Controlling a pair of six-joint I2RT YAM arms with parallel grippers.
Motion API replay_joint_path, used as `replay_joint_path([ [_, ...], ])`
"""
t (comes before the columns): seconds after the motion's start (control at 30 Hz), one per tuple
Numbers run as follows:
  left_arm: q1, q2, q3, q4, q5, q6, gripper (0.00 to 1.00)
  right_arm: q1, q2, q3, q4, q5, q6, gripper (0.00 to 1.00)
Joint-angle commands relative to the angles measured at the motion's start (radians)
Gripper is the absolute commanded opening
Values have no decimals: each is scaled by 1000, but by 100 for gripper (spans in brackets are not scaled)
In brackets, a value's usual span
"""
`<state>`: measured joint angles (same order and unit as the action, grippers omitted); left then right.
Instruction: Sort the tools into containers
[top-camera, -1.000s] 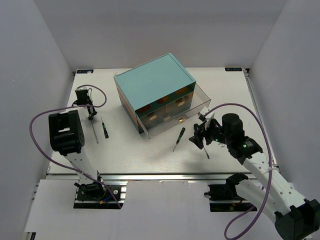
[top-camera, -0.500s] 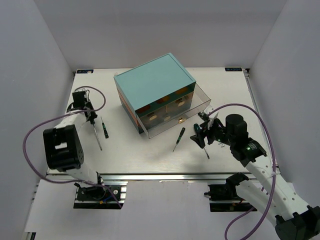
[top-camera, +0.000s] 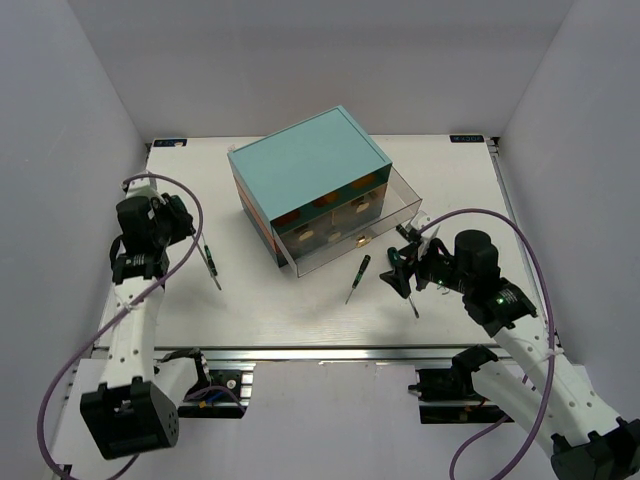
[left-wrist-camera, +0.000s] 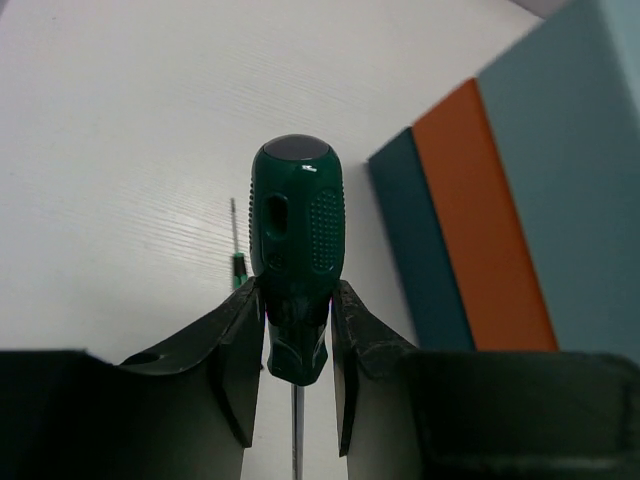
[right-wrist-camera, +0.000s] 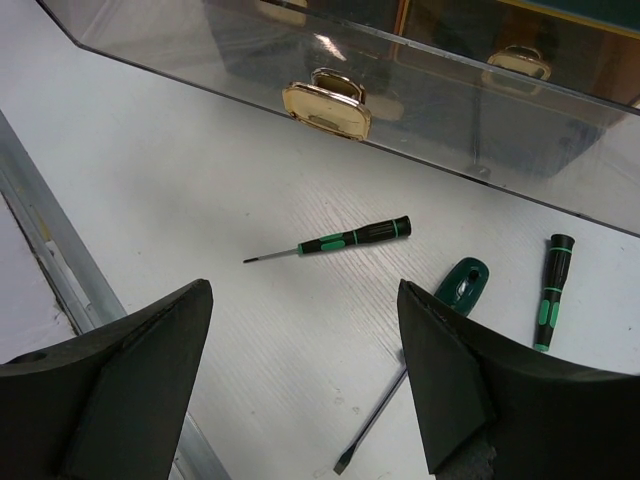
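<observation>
Item: large screwdriver (left-wrist-camera: 295, 225), clamped at the lower handle by the left gripper (left-wrist-camera: 297, 300), held left of the chest (left-wrist-camera: 520, 200). Long axis vertical in the wrist frame: butt up, shaft toward the bottom edge. Step: transport, probably. Next move: carry across to the open clear drawer (top-camera: 400, 212), shaft aligned lengthwise. Right gripper (right-wrist-camera: 303, 290): spread wide, empty, above a loose slim screwdriver (right-wrist-camera: 340, 240).
</observation>
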<state>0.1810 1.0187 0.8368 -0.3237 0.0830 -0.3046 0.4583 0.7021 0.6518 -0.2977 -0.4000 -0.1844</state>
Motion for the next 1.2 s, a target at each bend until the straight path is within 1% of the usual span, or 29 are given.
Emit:
replay_joint_path([
  [0.0, -5, -139, 7, -18, 141, -22, 0, -4, -18, -1, 29, -22, 16, 80],
  [0.13, -5, -229, 59, -43, 305, -8, 0, -4, -24, -1, 28, -23, 16, 79],
  [0.2, -5, -258, 100, -63, 398, -5, 0, -3, -26, 0, 26, -23, 16, 80],
  [0.27, -5, -290, 155, -90, 460, 5, 0, -3, -29, 2, 25, -22, 16, 80],
  [0.3, -5, -295, 180, -100, 510, 12, 0, -3, -29, 5, 23, -20, 14, 80],
  [0.37, -5, -296, 235, -138, 555, 19, 0, -3, -30, 5, 20, -17, 10, 80],
  [0.4, -5, -289, 301, -152, 589, 24, 0, -3, -33, 5, 17, -17, 8, 80],
  [0.5, -5, -243, 418, -161, 645, 0, 0, -3, -35, 5, 12, -16, 0, 80],
  [0.57, -5, -214, 449, -91, 669, -43, 0, -3, -38, 3, 11, -16, 2, 79],
  [0.6, -5, -206, 455, -60, 673, -98, 0, -4, -39, 3, 11, -16, 2, 79],
  [0.63, -5, -200, 449, 15, 685, -129, 0, -3, -41, 2, 12, -16, 3, 79],
  [0.7, -5, -183, 436, 76, 689, -189, 0, -4, -46, 0, 12, -14, 3, 79],
  [0.73, -6, -177, 421, 127, 689, -206, 0, -3, -47, -1, 12, -10, 3, 79],
  [0.8, -14, -155, 415, 161, 681, -237, 0, -3, -59, -4, 9, -5, 3, 79],
  [0.83, -41, -146, 420, 193, 661, -246, 0, -4, -64, -7, 8, -2, 3, 79],
  [0.9, -63, -106, 426, 204, 620, -235, 0, -3, -76, -12, 3, 3, 6, 79],
  [0.93, -190, -86, 467, 183, 588, -214, 0, -3, -79, -15, 0, 4, 10, 79],
  [0.97, -251, -65, 488, 163, 502, -190, 0, -3, -87, -21, 0, 6, 16, 79],
  [1.0, -306, -16, 507, 150, 464, -145, 0, -3, -90, -23, 0, 6, 19, 79],
  [1.03, -409, 9, 542, 134, 424, -124, 0, -3, -92, -26, -1, 10, 22, 79],
  [1.07, -463, 32, 559, 126, 332, -105, 0, -3, -98, -27, -3, 10, 23, 79],
  [1.1, -516, 78, 576, 117, 284, -59, 0, -3, -101, -27, -6, 15, 23, 79],
  [1.13, -600, 101, 591, 107, 249, -42, 0, -3, -102, -27, -8, 23, 23, 79],
  [1.17, -633, 124, 622, 104, 206, -30, 0, -3, -111, -27, -11, 26, 22, 79],
])
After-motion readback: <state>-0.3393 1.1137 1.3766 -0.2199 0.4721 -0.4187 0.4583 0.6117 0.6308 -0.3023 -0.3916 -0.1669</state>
